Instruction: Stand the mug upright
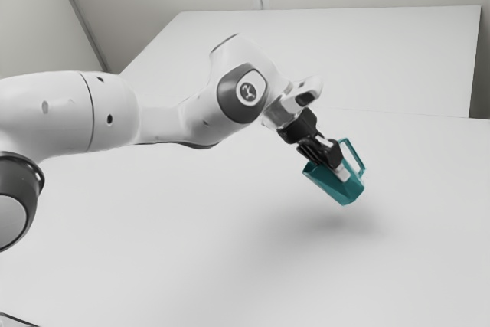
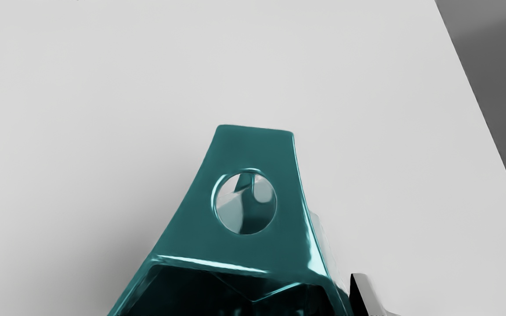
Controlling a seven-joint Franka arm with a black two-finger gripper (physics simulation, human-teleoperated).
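In the exterior view the black gripper points down and toward the exterior view's right. It is shut on the teal mug, with a light fingertip against the mug's side. The mug hangs tilted above the table, its looped handle on the far side toward the exterior view's right. In the wrist view the gripper has one finger beside the mug; the other is hidden behind it. A flat teal part with a round hole and the mug's dark hollow face the camera.
A white tabletop spreads beneath the arm, carrying a soft shadow below the mug. Behind it stands a pale panel. The table's edge borders a grey area in the wrist view.
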